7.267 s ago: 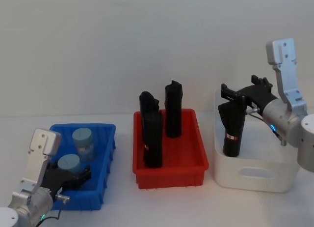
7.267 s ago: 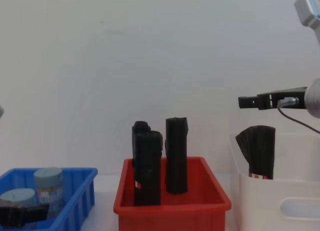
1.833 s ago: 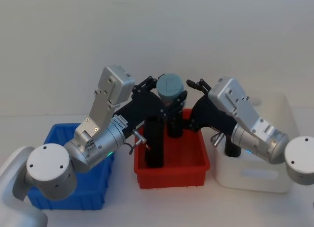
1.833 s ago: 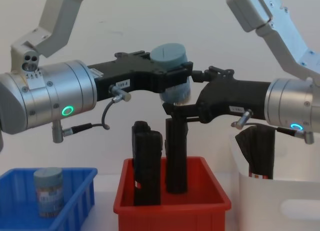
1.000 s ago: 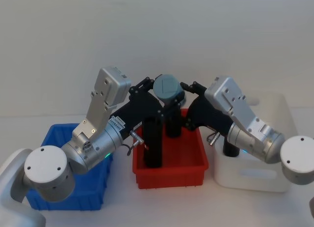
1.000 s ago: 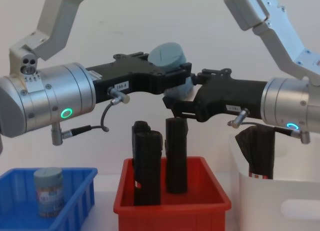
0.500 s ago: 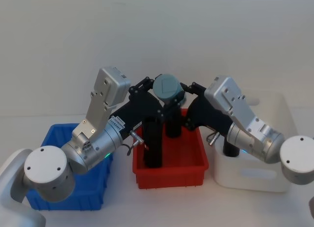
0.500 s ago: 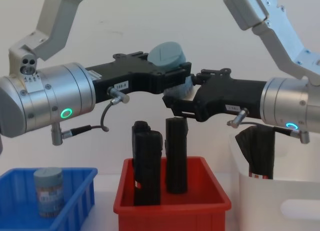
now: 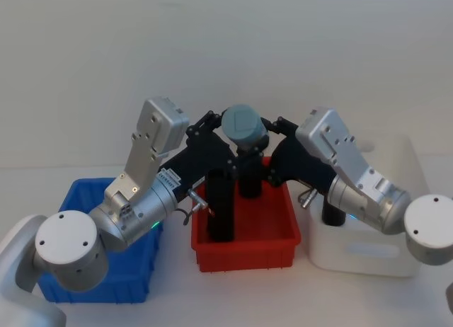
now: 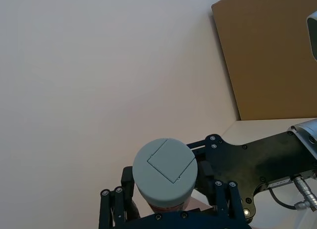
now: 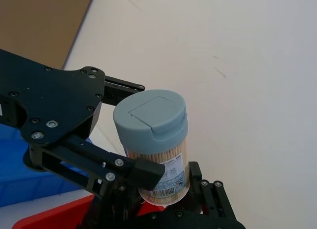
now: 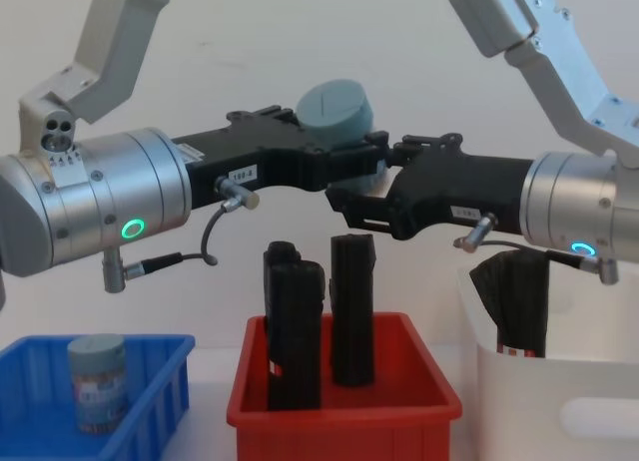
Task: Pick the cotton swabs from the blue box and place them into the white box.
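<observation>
A cotton swabs jar [image 9: 244,127] with a grey-blue lid is held in the air above the red box [image 9: 248,243]. My left gripper [image 9: 237,146] reaches in from the left and is opening to let go of the jar's body. From the right, my right gripper [image 9: 263,148] meets it, its fingers closed low on the same jar [image 11: 151,122]. In the chest view the lid [image 12: 334,107] rises above both black grippers. A second cotton swabs jar [image 12: 97,381] stands in the blue box [image 12: 155,401]. The white box [image 12: 559,406] sits at the right.
Three tall black rolls [image 12: 295,321] [image 12: 351,301] stand in the red box [image 12: 339,413] directly under the grippers. Another black roll [image 12: 519,301] leans inside the white box. Both arms cross over the bins.
The left gripper carried a jar from the blue box to above the red box, and the right arm came over from the white box. In the last half second the tilted jar straightened.
</observation>
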Controlling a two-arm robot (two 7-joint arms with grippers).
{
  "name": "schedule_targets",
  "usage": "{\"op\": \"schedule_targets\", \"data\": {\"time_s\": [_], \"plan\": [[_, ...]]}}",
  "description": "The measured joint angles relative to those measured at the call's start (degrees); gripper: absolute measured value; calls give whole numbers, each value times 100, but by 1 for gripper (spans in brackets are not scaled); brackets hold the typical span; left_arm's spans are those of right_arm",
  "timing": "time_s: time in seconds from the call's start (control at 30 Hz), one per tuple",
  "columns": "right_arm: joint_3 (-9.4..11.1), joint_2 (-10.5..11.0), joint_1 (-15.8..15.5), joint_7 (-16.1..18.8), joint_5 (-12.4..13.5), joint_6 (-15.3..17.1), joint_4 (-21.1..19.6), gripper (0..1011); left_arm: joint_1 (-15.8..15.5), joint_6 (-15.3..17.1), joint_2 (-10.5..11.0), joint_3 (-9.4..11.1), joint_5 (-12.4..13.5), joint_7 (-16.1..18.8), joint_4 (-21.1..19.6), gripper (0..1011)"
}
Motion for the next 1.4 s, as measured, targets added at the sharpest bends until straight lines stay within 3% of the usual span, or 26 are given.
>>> {"op": "schedule_targets", "data": {"time_s": [0.23,0.73,1.07,1.4], "plan": [[-1,3,-1,-8,0,1,0,644,-1,0,-1,-1,0,0,0,1002],[93,81,-59,-541,-38,204,-22,644,-2,-5,-1,-4,-5,1,-4,1003],[231,192,-163,-1185,-12,470,-91,644,-2,-7,0,-4,-5,3,-4,1003],[384,299,-286,-1798,173,757,-173,644,-2,-7,0,-4,-5,4,-5,1003]]}}
